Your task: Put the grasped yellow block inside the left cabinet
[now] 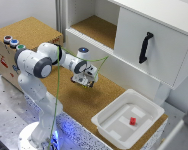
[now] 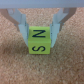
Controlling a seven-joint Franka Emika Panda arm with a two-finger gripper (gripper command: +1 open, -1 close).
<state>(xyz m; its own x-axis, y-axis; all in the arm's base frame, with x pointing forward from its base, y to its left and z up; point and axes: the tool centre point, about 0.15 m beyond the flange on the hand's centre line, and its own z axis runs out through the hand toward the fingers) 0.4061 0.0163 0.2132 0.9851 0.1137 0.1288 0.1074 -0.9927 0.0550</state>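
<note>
In the wrist view my gripper (image 2: 40, 36) is shut on the yellow block (image 2: 39, 41), a small cube with black letters on its faces, held between the two fingers just above the cork surface. In the exterior view the gripper (image 1: 84, 79) hangs over the cork counter, below the left cabinet (image 1: 96, 27), an open white-walled compartment with a cork-brown floor. The block itself is too small to make out in the exterior view.
A compartment with a white door and black handle (image 1: 145, 47) is at the exterior view's right of the open one. A white bin (image 1: 128, 117) holding a small red block (image 1: 132, 120) sits at the front right. A cork box with buttons (image 1: 14, 42) stands at the left.
</note>
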